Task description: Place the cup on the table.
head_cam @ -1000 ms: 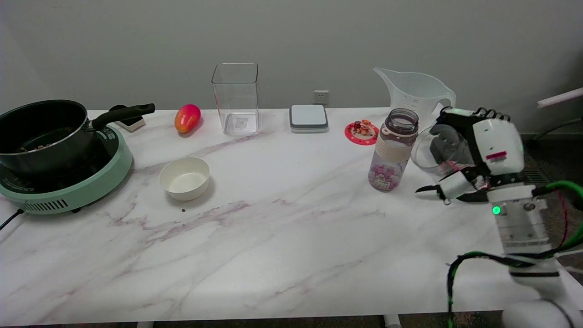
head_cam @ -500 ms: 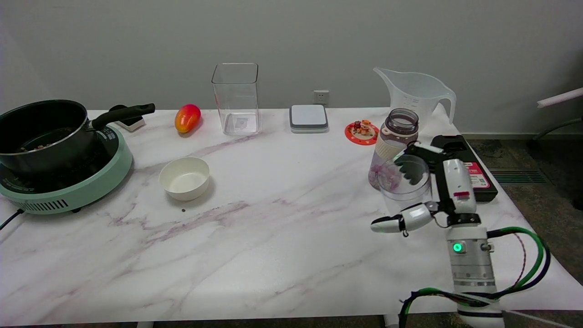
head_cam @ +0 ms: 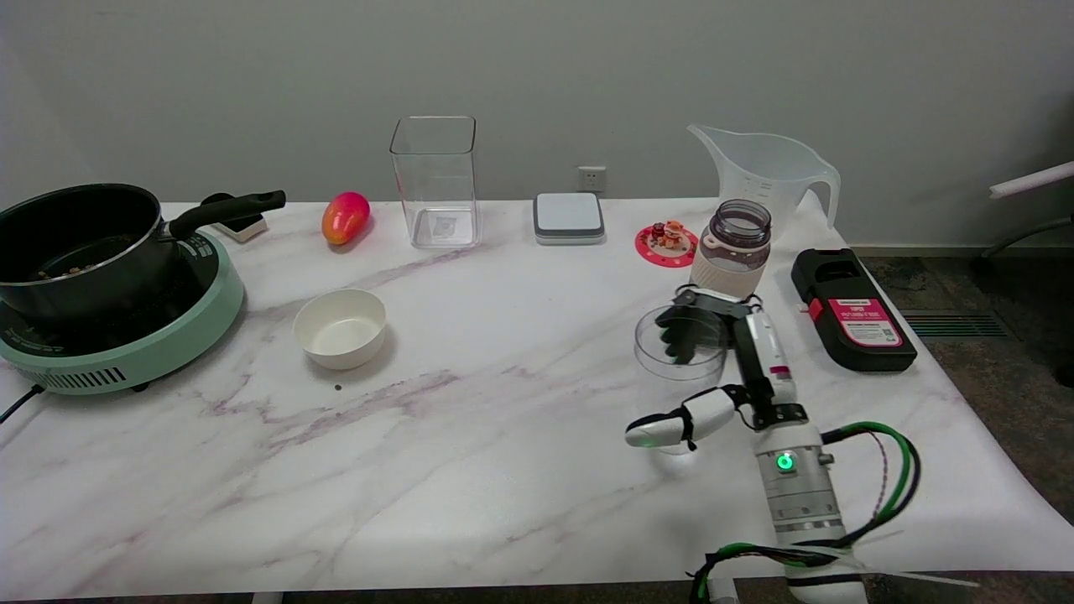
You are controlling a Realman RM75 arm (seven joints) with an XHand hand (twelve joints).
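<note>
A: Surface condition, head view?
B: White marble-pattern table [head_cam: 470, 470]; grey wall [head_cam: 537, 75] behind; dark floor beyond the hand's right.
A: Cup location?
B: Clear cup [head_cam: 680, 352] is upright, gripped by the right hand [head_cam: 722, 369]: fingers [head_cam: 684, 331] behind it, thumb across its lower front. Bottle [head_cam: 728, 250] just beyond the hand. Table contact cannot be confirmed.

Black box [head_cam: 852, 309], right side of table: pink label with white print, too small to read. Measuring jug [head_cam: 768, 174], far right: faint graduation marks, illegible. Nothing else lettered
</note>
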